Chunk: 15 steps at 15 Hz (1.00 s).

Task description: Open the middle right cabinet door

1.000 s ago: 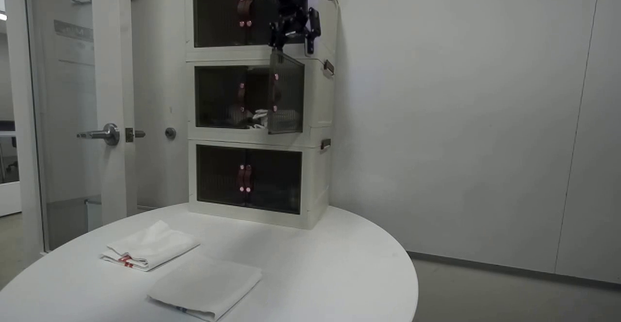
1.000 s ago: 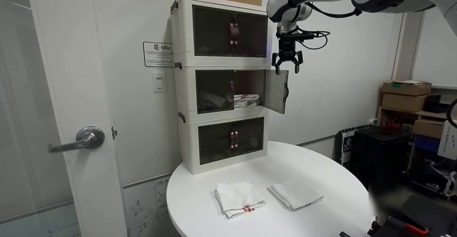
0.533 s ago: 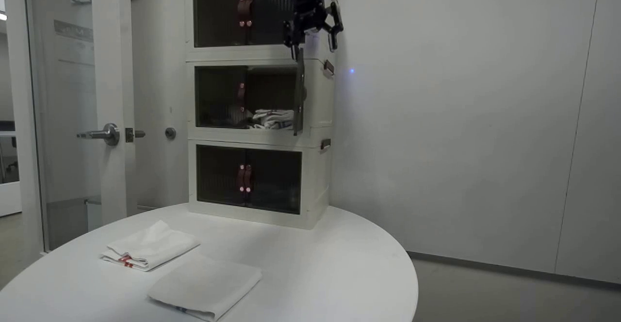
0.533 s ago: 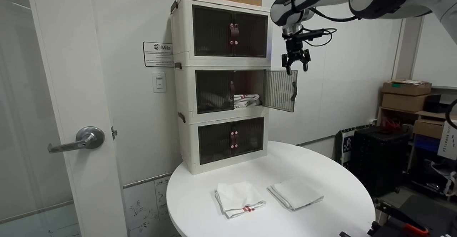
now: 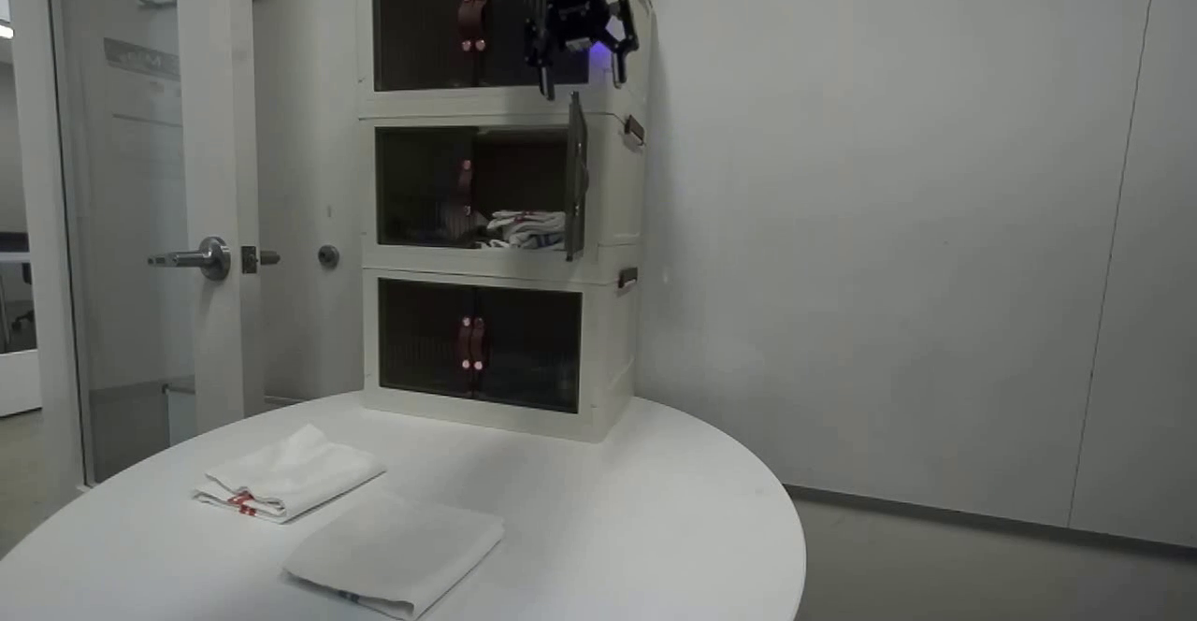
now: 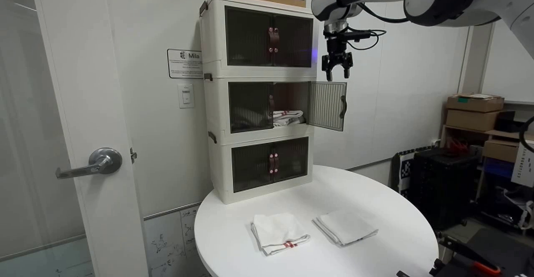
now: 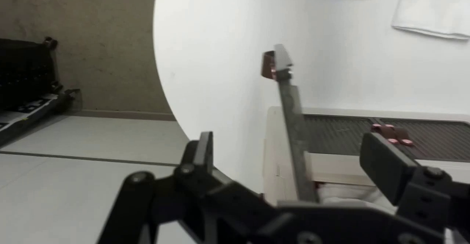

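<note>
Two fingers (image 7: 383, 167) spread, pinching nothing, I should lift my hand (image 6: 338, 75) straight up without knocking the swung-out middle right cabinet door (image 6: 327, 105).

Your worktop (image 5: 655, 509) is round and white. A tall white cupboard (image 6: 258, 137) stands on it. As you face the front of the cupboard, a folded white cloth with red marks (image 6: 279, 230) lies in front of it on the left, and a folded white cloth with blue marks (image 6: 345, 226) lies in front on the right. Both are apart from the cupboard.
</note>
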Each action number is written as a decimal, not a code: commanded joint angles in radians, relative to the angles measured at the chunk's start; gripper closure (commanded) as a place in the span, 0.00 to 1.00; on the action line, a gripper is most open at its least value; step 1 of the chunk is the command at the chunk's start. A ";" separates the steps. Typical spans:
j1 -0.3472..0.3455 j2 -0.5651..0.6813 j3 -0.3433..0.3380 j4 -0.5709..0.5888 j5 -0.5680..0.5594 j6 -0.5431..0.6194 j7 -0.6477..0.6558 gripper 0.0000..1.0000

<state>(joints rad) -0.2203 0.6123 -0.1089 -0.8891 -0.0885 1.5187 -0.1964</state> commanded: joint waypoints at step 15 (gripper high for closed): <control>0.127 -0.240 0.141 -0.376 0.193 0.329 0.149 0.00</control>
<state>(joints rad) -0.1060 0.4564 0.0296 -1.0689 0.0870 1.6910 -0.0895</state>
